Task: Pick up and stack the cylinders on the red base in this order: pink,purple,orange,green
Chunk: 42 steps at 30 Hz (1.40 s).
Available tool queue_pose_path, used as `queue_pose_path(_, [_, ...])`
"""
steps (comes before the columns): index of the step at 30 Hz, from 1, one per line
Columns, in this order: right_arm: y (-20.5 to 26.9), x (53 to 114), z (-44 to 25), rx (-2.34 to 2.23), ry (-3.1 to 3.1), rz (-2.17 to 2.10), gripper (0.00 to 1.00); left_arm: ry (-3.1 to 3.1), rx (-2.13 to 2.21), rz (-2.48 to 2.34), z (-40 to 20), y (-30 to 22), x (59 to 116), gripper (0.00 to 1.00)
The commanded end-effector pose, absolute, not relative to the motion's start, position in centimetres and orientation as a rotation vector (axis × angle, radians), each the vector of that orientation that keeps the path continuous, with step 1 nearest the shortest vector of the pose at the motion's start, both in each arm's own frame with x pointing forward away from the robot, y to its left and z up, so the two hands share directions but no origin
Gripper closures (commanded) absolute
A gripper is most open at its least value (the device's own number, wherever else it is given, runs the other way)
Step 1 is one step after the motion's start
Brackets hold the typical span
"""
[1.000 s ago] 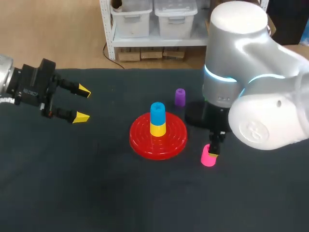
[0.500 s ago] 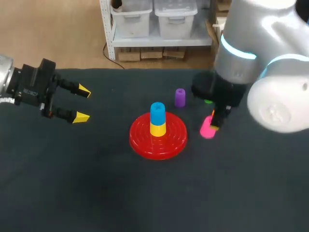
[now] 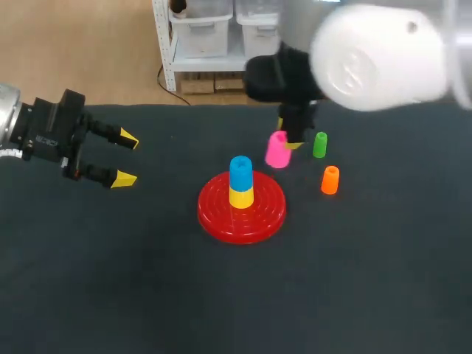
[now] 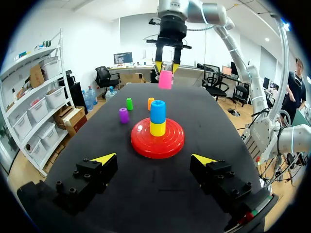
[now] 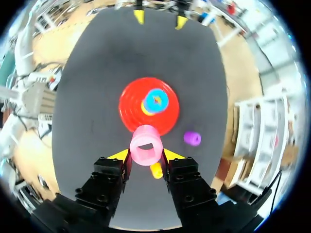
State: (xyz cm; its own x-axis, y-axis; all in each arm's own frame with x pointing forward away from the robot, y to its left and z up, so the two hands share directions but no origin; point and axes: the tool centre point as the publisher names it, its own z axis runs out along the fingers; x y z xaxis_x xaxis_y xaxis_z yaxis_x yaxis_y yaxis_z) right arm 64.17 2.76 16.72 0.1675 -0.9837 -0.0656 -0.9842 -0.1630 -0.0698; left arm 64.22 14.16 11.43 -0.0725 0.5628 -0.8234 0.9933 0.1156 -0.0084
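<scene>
- The tabletop (image 3: 147,295) is a dark, matte sheet.
- On it sits the red base (image 3: 214,217), a glossy round disc with ringed ridges.
- My left hand (image 3: 127,158) hovers off to the left with its fingers spread and nothing between them.
- My right hand (image 5: 145,154) pinches the pink cylinder (image 3: 276,151), a hollow plastic tube, from two sides, raised off the tabletop near the base's rim.
- A blue cylinder (image 3: 240,171) stands on a yellow cylinder (image 3: 241,197) at the base's centre.
- The purple cylinder (image 4: 124,115), green cylinder (image 3: 319,144) and orange cylinder (image 3: 330,180) stand upright beside the base.
</scene>
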Motion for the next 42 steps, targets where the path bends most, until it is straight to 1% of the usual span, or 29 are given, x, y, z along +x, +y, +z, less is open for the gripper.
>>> queue_pose_path(1, [6.4,64.5,16.4,-2.518,1.949,0.044,1.0,1.717,1.524,-0.809,11.3,14.2,64.2,0.0])
queue_pose_path(7, [7.8,64.3,16.2,-2.562,1.905,0.045,1.0,1.717,1.524,-0.809,11.3,14.2,64.2,0.0])
queue_pose_path(21, [9.1,66.0,15.8,-2.616,1.885,0.043,1.0,1.717,1.524,-0.809,11.3,14.2,64.2,0.0])
queue_pose_path(42, [9.2,67.5,14.1,-2.64,1.914,0.081,1.0,1.717,1.524,-0.809,11.3,14.2,64.2,0.0])
